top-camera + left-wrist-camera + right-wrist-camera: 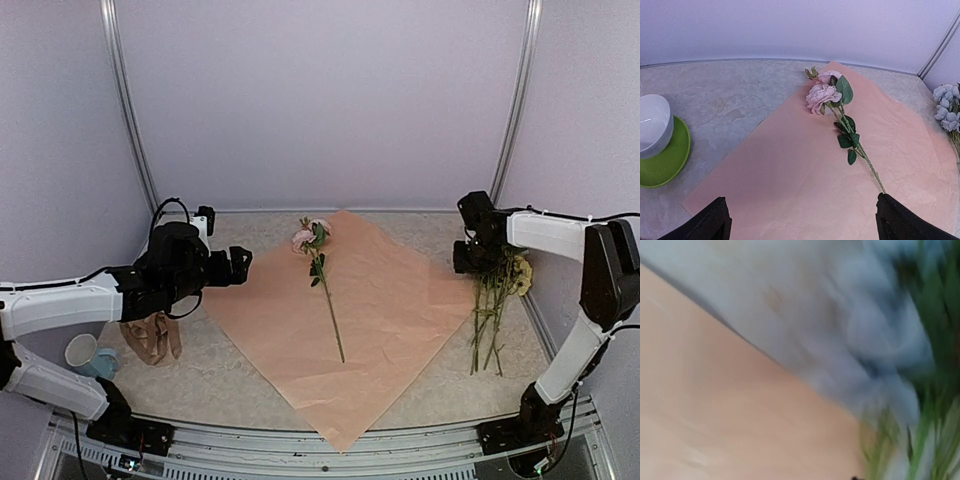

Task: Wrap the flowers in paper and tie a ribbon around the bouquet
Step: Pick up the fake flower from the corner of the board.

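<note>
Step in hand, as I read it: loading the flowers [495, 300] onto the paper [380, 330], wrapping not begun. The paper lies flat as a diamond mid-surface, and one pink stem [322, 270] lies on it, bloom far, stalk end near. The rest of the bunch lies on the bare surface [250, 380] at the right, just off the paper's right corner. My right hand [472, 258] is at the bunch's far, bloom end; its wrist view is smeared with blur, so I cannot tell whether it has a stem. My left hand [243, 266] hovers at the paper's left edge, spread wide, holding nothing. The ribbon [152, 337] sits bunched near left, untouched. Next move probably calls for pinching one thin stem cleanly and laying it beside the pink one. No brands, labels or readable writing anywhere.
</note>
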Available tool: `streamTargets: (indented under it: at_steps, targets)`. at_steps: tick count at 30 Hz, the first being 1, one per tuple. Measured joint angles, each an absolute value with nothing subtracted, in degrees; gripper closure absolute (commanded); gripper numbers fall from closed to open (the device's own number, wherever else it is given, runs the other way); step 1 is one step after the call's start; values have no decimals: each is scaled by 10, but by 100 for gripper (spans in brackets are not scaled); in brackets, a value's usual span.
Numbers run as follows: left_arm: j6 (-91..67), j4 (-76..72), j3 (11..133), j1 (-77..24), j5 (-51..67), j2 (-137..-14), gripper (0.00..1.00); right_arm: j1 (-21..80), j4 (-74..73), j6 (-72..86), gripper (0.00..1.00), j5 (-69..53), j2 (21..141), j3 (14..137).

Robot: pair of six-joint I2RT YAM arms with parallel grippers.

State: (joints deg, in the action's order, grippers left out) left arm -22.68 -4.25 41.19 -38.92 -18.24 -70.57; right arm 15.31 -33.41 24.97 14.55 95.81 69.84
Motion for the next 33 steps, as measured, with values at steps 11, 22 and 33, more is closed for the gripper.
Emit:
streamTargets:
  at_steps: [11,22,33]
  targets:
    - [-224,-42,412,-389,-183,-707,1,106,-325,240,64,148,975,599]
    - [-224,-42,412,-389,-185,-711,1,86,-301,213,100,154,1020,602]
    - [-223,-42,412,-389,-184,-711,1,86,-324,166,100,152,936,634]
